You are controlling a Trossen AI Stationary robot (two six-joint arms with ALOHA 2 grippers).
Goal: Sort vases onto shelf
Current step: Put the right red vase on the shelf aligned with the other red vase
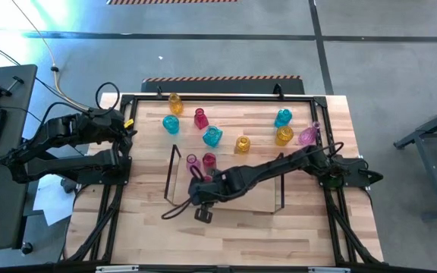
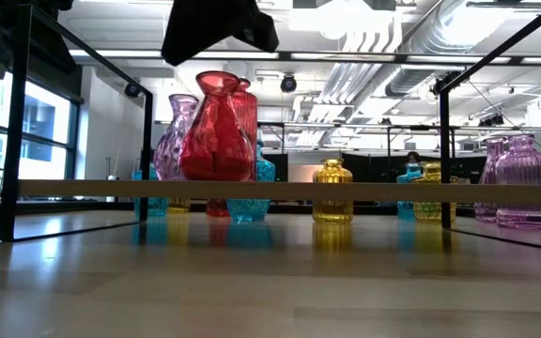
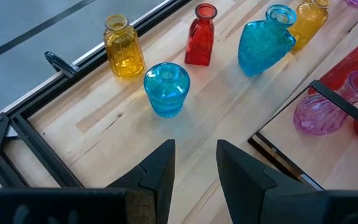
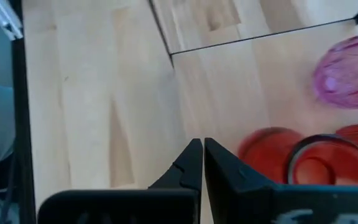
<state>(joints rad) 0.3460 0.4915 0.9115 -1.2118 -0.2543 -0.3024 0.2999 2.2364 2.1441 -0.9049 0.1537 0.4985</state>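
The shelf [image 1: 264, 199] is a wooden board with dark end frames, at the table's middle. On its left end stand two red vases [image 2: 217, 127] [image 4: 267, 149] and a pink vase [image 2: 178, 136]. My right gripper [image 4: 202, 163] is shut and empty, pointing down just above and beside the red vases [image 1: 209, 161]; it shows dark at the top of the low view [image 2: 219, 28]. My left gripper [image 3: 194, 165] is open and empty at the table's far left, short of a cyan vase [image 3: 166, 89]. Several more vases stand on the wood behind the shelf.
Loose on the table stand yellow [image 1: 175, 102], cyan [image 1: 171, 123], red [image 1: 200, 117], cyan [image 1: 212, 136], yellow [image 1: 242, 144], cyan [image 1: 282, 117], yellow [image 1: 284, 135] and pink [image 1: 309, 135] vases. A black frame [image 1: 127, 97] rims the table. The shelf's right half is bare.
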